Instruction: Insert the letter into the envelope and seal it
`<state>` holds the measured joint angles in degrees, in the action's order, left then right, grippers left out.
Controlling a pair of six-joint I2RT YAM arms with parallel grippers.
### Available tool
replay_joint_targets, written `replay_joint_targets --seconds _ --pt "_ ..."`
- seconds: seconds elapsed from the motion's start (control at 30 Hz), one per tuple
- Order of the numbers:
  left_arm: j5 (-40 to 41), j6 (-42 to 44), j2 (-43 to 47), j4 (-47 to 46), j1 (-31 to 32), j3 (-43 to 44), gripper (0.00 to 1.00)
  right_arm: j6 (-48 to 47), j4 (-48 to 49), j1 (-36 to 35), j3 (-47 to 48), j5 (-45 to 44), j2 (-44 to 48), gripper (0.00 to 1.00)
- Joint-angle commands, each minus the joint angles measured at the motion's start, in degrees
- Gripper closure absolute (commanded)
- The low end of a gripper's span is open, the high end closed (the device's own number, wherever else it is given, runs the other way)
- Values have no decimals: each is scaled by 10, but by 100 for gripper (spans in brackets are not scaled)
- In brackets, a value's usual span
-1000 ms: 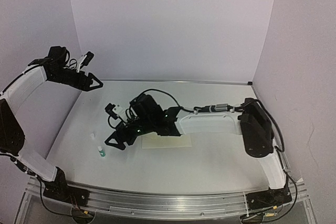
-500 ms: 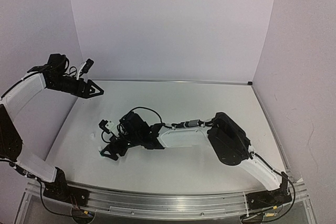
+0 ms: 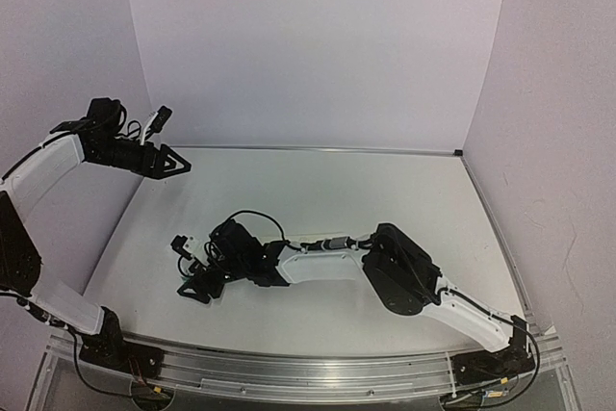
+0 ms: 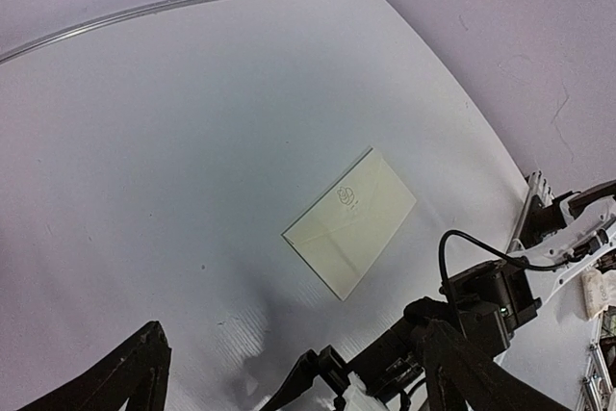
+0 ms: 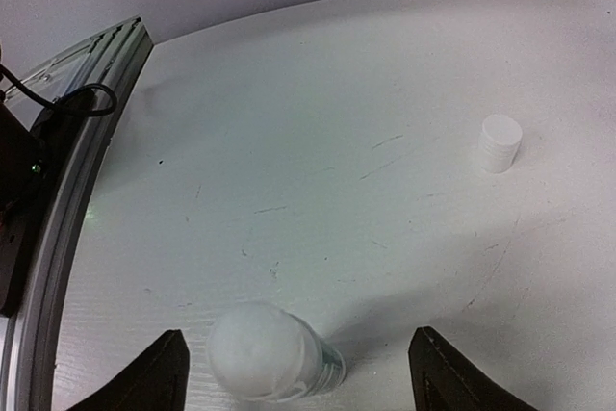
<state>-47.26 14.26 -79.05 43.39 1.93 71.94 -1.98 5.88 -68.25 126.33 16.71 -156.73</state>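
The envelope (image 4: pixel 351 223), pale cream with its triangular flap folded down, lies flat on the white table in the left wrist view; my right arm hides it in the top view. The letter is out of view. My left gripper (image 3: pixel 179 166) hangs open and empty high at the back left, far from the envelope. My right gripper (image 3: pixel 195 288) is stretched out low at the front left, open, with a fingertip (image 5: pixel 162 372) on either side of an upright glue stick (image 5: pixel 269 353). The jaws stand apart from the stick.
A small white cap (image 5: pixel 500 142) stands on the table beyond the glue stick. The metal rail (image 5: pixel 67 199) of the near edge runs close by on the left of the right wrist view. My right arm (image 3: pixel 327 265) lies low across the table's middle.
My right arm has swung left and nearer to the front edge, over the envelope and down around the glue stick; its jaws have narrowed a little. The left gripper dipped slightly.
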Motion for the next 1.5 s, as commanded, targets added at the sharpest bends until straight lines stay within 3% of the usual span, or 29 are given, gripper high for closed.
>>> replay_joint_targets --seconds 0.0,0.33,0.43,0.53,0.63,0.87,1.07,1.23,1.33,1.47 --pt "-14 -4 0 -17 -1 8 10 -8 16 -7 38 -1 -20 35" --pt "-21 -6 -5 -17 -1 10 10 -16 16 -7 38 -2 -8 52" --pt "-21 -7 -5 -17 -1 10 10 -15 17 -7 34 -7 -3 68" --pt "-23 -7 -5 -18 -1 11 10 -18 17 -7 30 -14 1 79" --pt "-24 -7 -4 -17 -1 10 10 -17 17 -7 30 -19 4 99" --pt "-36 10 -3 -4 -1 32 13 40 17 1 12 -62 82 100" --pt "-112 70 -1 19 -1 123 16 225 19 58 -100 -113 271 100" --pt "-128 100 10 -7 4 155 23 270 18 76 -194 -222 423 100" --pt "-94 121 25 -41 41 149 27 297 19 77 -220 -286 481 100" --pt "64 140 53 -121 165 132 27 358 19 76 -232 -343 521 100"
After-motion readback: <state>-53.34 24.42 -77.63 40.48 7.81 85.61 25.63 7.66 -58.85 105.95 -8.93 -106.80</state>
